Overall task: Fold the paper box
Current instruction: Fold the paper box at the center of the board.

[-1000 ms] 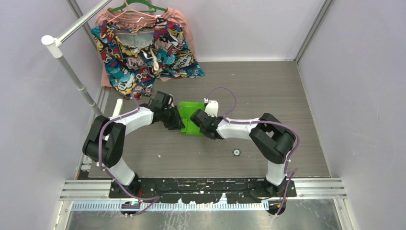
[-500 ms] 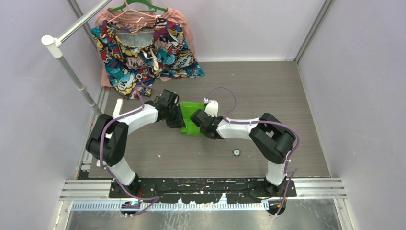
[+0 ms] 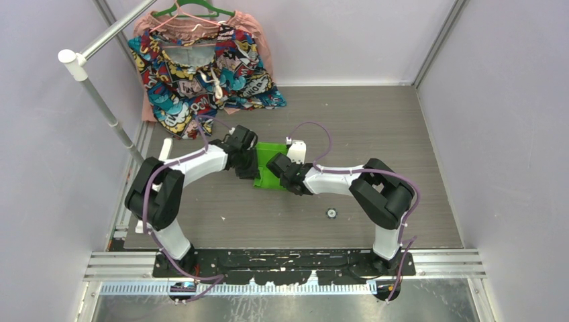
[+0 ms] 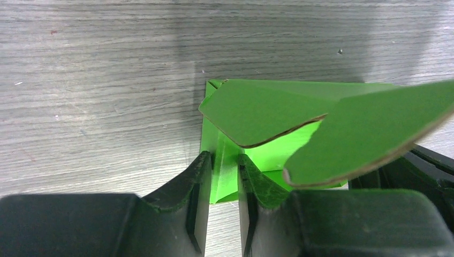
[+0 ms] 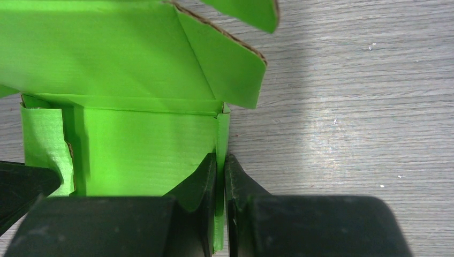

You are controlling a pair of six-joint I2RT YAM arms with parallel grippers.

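Observation:
The paper box (image 3: 267,178) is lime-green card, partly folded, lying on the grey table between my two grippers. My left gripper (image 3: 253,163) is at its left side. In the left wrist view the jaws (image 4: 225,167) stand slightly open around an upright wall of the box (image 4: 257,110), with two loose flaps hanging over to the right. My right gripper (image 3: 276,168) is at the box's right side. In the right wrist view it (image 5: 220,167) pinches the thin right edge of the box (image 5: 134,144), whose open flaps lie above.
A colourful patterned garment (image 3: 201,67) on a green hanger lies at the back left. A slanted white pole (image 3: 100,100) stands at the left. A small round object (image 3: 331,213) sits on the table in front of the right arm.
My left gripper has turned a little at the box's left side, and the left arm has swung with it. The right gripper and the box have stayed in place.

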